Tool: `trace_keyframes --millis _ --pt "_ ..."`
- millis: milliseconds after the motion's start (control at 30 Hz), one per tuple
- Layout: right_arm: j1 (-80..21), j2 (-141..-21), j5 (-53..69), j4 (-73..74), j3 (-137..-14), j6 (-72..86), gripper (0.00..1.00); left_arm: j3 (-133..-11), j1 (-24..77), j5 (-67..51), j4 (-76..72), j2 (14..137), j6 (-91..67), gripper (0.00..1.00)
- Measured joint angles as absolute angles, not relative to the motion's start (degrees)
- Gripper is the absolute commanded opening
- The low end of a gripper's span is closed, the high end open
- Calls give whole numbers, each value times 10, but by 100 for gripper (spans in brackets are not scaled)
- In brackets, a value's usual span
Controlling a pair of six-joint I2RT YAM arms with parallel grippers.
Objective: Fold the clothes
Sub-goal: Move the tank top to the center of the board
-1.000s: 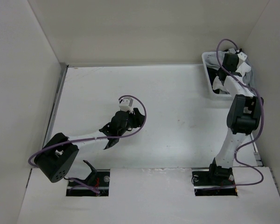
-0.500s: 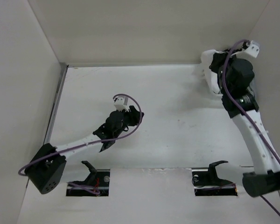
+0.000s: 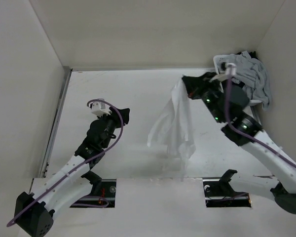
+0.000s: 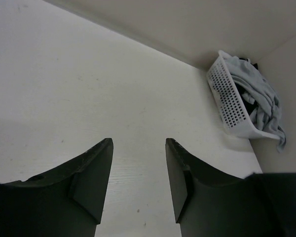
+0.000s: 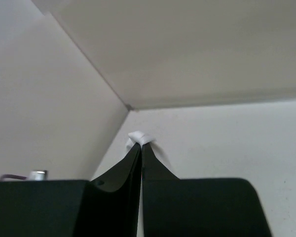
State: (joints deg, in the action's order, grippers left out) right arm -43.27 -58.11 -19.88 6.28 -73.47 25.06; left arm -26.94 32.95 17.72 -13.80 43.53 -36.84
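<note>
White counter [image 3: 138,94] was matte and lightly scuffed, boxed in by plain off-white walls at 9, 12 and 3 o'clock. A metal rail [image 3: 56,118] ran along the counter's 9 o'clock edge. At 6 o'clock a white board [image 3: 158,197] had two cutouts where the arm bases sat.

White plastic basket [image 3: 218,61] sat in the 1 o'clock corner against the walls. Grey garments [image 3: 254,74] were heaped in it and spilled over the rim; the left wrist view showed the same pile [image 4: 259,94] above the perforated basket wall [image 4: 227,98].

Right gripper [image 3: 186,80] was raised over the counter, about 1 o'clock from centre. Its jaws were pinched together on a small bunch of the white top [image 3: 173,126]; in the right wrist view only a nub of white fabric [image 5: 138,137] showed beyond the fingertips. The top hung from that pinch, off the surface, and spread downward toward 6 o'clock over mid-counter. Couldn't tell whether its lower end touched the counter.

Left gripper [image 3: 123,114] was at 9 o'clock of the top, well apart from it. Its jaws stood part open and held nothing; the left wrist view showed bare counter [image 4: 64,89] between them.
</note>
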Motion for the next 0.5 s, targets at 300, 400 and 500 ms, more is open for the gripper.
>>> trace_keyframes --millis 300,400,500 --pt "-331 -1026 -68 30 -806 316 13 -251 280 136 -114 533 -395 39" --pt "-306 -1159 -49 55 -936 334 39 -249 288 131 -100 542 -394 37" --pt "-292 -1171 -43 56 -952 336 46 -248 314 136 -98 538 -386 33"
